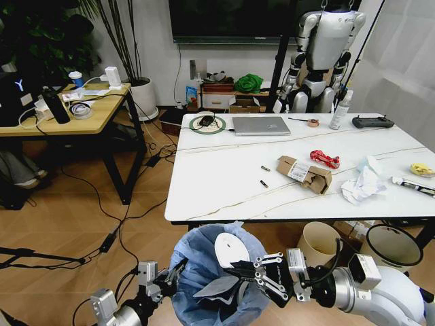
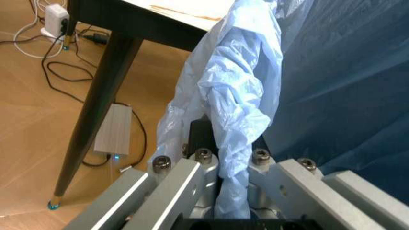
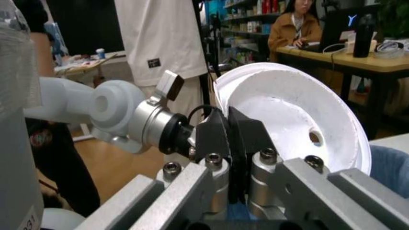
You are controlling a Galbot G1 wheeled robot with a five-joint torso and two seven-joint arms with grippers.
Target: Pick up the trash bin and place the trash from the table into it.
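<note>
While the left tool (image 1: 165,280) pinches the trash bin's (image 1: 197,272) blue bag | right tool (image 1: 241,273) grips white lid (image 1: 231,249), seemingly over bin | table (image 1: 224,183) beyond.

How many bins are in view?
3. The trash bin, in front of the table; a cream bucket under the table; a black-rimmed cream bin right of the bucket. More may be hidden.

One trash bin (image 1: 204,272), one white lid (image 1: 231,250) (two robot hands), one laptop (image 1: 261,125)

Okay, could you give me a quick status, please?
Left gripper shut on trash bin liner. Right gripper holds white lid over it. Trash remains on table.
</note>
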